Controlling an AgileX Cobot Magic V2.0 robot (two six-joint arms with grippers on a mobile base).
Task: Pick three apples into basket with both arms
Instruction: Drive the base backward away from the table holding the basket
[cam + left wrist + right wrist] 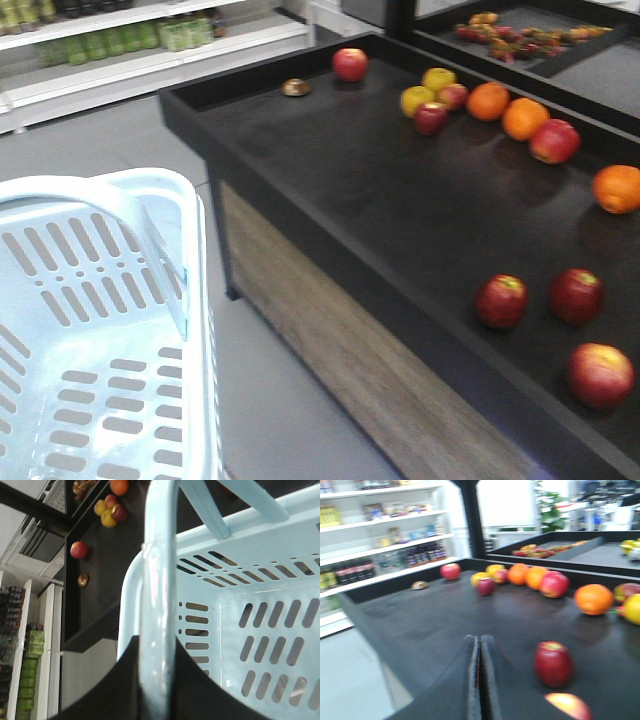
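Note:
The white-blue slotted basket (pixel 100 330) hangs at the lower left, beside the black display table (pixel 360 200). In the left wrist view my left gripper (pixel 159 647) is shut on the basket's loop handle (pixel 159 580), one black finger on each side of the bar. Three dark red apples lie near the table's front right: one (pixel 501 301), one (pixel 577 296) and one (pixel 601 375). My right gripper (pixel 480 640) is shut and empty, low over the table, with an apple (pixel 553 663) just to its right and another apple (pixel 568 706) at the bottom edge. Neither gripper shows in the front view.
Further back on the table lie more apples (pixel 349 64) (pixel 554 141), yellow fruit (pixel 417 99) and oranges (pixel 525 118) (pixel 616 188). The table has a raised black rim (pixel 330 270). Store shelves (pixel 120 40) stand behind, over grey floor (pixel 280 400).

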